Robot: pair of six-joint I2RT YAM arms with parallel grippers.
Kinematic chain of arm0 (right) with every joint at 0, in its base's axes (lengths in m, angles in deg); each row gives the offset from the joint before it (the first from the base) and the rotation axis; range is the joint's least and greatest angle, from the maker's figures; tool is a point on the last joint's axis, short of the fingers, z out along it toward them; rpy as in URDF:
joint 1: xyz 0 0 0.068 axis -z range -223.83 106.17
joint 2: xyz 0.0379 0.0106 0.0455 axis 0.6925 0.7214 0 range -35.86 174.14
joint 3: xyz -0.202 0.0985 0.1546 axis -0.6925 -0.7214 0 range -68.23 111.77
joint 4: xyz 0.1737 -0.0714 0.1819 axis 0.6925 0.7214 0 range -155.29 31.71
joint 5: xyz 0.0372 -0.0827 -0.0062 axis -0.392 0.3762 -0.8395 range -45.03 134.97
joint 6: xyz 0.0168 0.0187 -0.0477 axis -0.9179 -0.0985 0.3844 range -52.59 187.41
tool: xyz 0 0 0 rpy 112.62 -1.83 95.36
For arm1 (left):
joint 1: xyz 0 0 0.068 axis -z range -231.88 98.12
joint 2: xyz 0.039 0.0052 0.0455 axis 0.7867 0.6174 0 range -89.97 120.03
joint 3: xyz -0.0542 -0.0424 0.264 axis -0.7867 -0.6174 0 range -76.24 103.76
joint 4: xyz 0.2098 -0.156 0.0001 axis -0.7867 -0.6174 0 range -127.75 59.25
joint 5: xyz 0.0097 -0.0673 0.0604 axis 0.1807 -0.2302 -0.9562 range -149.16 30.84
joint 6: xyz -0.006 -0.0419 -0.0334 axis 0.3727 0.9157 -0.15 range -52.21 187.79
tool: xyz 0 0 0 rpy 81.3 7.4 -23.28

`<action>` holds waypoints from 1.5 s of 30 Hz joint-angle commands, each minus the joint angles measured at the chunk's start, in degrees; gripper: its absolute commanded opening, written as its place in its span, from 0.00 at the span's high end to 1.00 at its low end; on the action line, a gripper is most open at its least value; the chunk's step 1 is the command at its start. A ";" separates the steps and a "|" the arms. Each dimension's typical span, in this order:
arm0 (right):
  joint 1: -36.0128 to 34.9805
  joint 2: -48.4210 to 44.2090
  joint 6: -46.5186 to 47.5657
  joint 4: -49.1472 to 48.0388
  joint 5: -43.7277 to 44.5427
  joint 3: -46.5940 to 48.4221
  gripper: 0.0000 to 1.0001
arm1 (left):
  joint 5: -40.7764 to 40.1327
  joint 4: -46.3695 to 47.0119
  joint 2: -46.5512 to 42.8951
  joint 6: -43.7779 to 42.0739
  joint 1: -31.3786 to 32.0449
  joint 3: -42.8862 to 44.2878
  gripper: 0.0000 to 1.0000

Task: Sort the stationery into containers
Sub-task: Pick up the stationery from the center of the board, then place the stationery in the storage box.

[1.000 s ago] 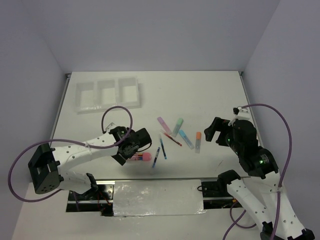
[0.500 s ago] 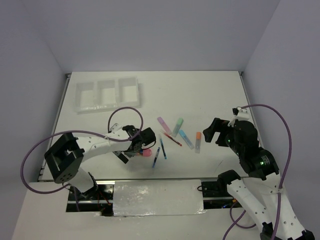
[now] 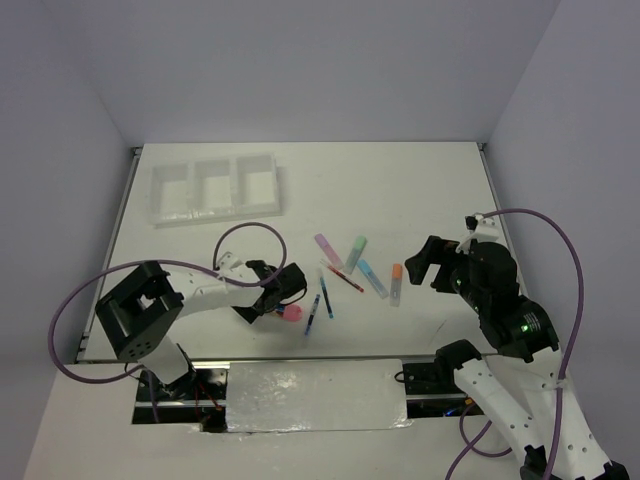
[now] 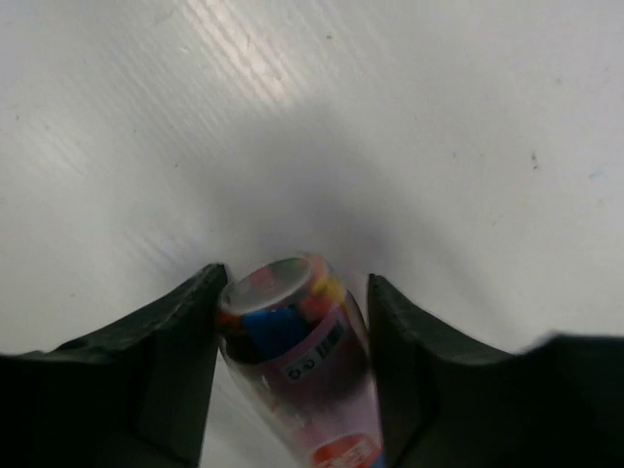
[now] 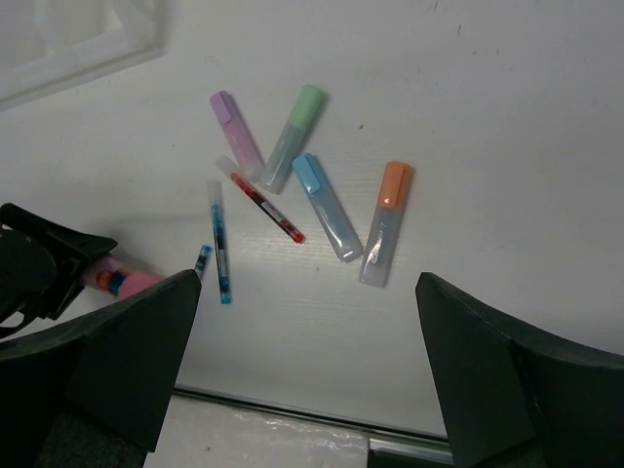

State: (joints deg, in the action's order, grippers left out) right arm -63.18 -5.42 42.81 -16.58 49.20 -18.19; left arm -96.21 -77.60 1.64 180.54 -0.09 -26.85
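A stubby pink tube [image 4: 292,331] with a red end [image 3: 293,315] lies on the table near the front. My left gripper [image 3: 283,300] is low over it, and in the left wrist view both fingers press its sides. Right of it lie blue pens [image 3: 325,292], a red pen [image 3: 344,278] and the lilac [image 3: 328,248], green [image 3: 356,253], blue [image 3: 372,278] and orange-capped [image 3: 396,284] highlighters. My right gripper [image 3: 425,262] hangs open above the table to their right, holding nothing. The containers [image 3: 213,188] stand at the back left.
The left arm's purple cable [image 3: 245,232] loops between the tube and the bins. A metal strip [image 3: 310,392] runs along the table's near edge. Side walls close in the table left and right.
The left arm has dropped and swung in over the pink tube, and its jaws have narrowed onto the tube's sides. The right arm has not moved.
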 commanded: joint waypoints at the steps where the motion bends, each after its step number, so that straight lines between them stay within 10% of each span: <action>1: -0.25 -0.55 0.34 -3.71 -0.45 -0.73 0.00 | -2.05 4.40 -1.43 0.46 -0.55 -2.89 0.45; 7: -0.33 -0.82 0.69 -3.80 -0.19 -0.91 0.00 | -6.88 4.15 -5.21 -5.95 -0.55 -1.23 0.91; 12: -0.33 -0.73 0.96 -4.15 -0.27 -1.35 0.00 | -16.09 -0.16 -8.64 -21.31 -1.16 10.25 1.00; 16: -0.33 -0.99 1.13 -4.50 -1.24 -1.35 0.00 | -21.39 10.41 -11.62 -56.34 -5.98 17.49 1.00; 19: -0.42 -1.08 1.31 -4.06 -1.33 -0.65 0.00 | -5.71 35.02 -13.39 -85.03 -14.41 16.27 1.00; 22: -0.51 -1.43 1.48 -4.23 -1.85 -0.65 0.00 | 4.61 43.94 -11.21 -95.31 -22.33 19.94 1.00; 32: -0.33 -0.90 1.31 -5.64 -3.96 -1.61 0.00 | 16.41 52.02 13.83 -114.66 -33.33 45.26 0.97; 45: -0.33 0.59 0.26 -8.54 -5.18 -2.05 0.00 | 22.64 67.23 27.74 -115.03 -37.72 47.29 0.90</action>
State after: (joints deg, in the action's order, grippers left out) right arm -63.20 -5.97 43.18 -20.64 45.48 -20.07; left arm -75.98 -19.83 28.22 66.99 -37.70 17.08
